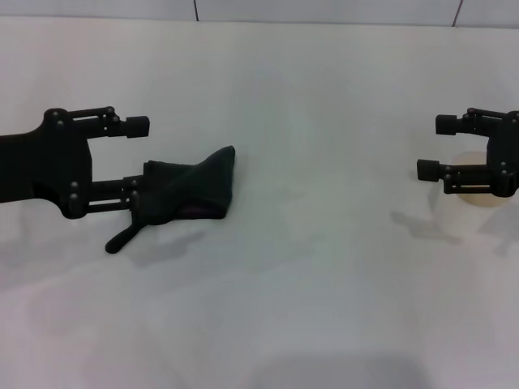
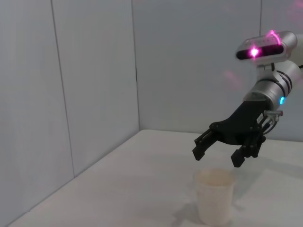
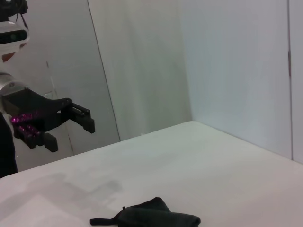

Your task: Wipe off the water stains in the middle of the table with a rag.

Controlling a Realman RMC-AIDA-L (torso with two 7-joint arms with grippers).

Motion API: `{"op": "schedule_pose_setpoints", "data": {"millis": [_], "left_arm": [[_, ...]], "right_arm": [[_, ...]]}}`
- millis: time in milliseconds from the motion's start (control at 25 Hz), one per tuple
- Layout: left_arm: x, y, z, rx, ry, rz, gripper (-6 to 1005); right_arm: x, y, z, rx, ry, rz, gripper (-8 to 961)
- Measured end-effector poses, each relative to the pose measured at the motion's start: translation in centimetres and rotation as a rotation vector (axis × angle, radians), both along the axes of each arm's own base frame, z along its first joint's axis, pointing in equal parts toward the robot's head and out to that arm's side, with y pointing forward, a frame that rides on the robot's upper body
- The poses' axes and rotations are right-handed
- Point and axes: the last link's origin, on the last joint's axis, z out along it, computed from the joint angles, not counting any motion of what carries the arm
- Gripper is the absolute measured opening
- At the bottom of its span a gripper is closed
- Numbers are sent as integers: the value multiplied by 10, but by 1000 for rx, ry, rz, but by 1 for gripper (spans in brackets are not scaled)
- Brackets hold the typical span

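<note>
A: What do we record for the rag [image 1: 190,190]?

B: Dark green-black, crumpled, thin tail trailing, lying on the white table [image 1: 324,308]. Left gripper [image 1: 142,158] above it, fingers apart, gripping nothing.

A: And beyond the rag?

B: Well right of it, right gripper [image 1: 432,147] spread wide above a paper cup [image 2: 214,196]. We see no lettering.

— What was the worktop [image 1: 324,292] like?
— Smooth and white, with a faint sheen; plain, no grain.
— And the rag [image 1: 190,190]?
— Soft, matt cloth, very dark, creased into folds.
— The pincers?
— The left pincer [image 1: 139,158] and the right pincer [image 1: 434,147] both looked like matt black plastic or metal; hard to tell which.
— The cup [image 2: 214,196]?
— Pale, matt, paper-like.
</note>
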Motion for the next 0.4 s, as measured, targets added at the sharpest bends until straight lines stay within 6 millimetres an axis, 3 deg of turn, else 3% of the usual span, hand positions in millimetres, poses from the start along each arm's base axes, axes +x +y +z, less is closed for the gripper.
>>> {"op": "schedule_pose_setpoints", "data": {"millis": [400], "left_arm": [[0, -1, -2, -14, -3, 10, 700]], "right_arm": [[-1, -1, 1, -12, -8, 10, 845]]}}
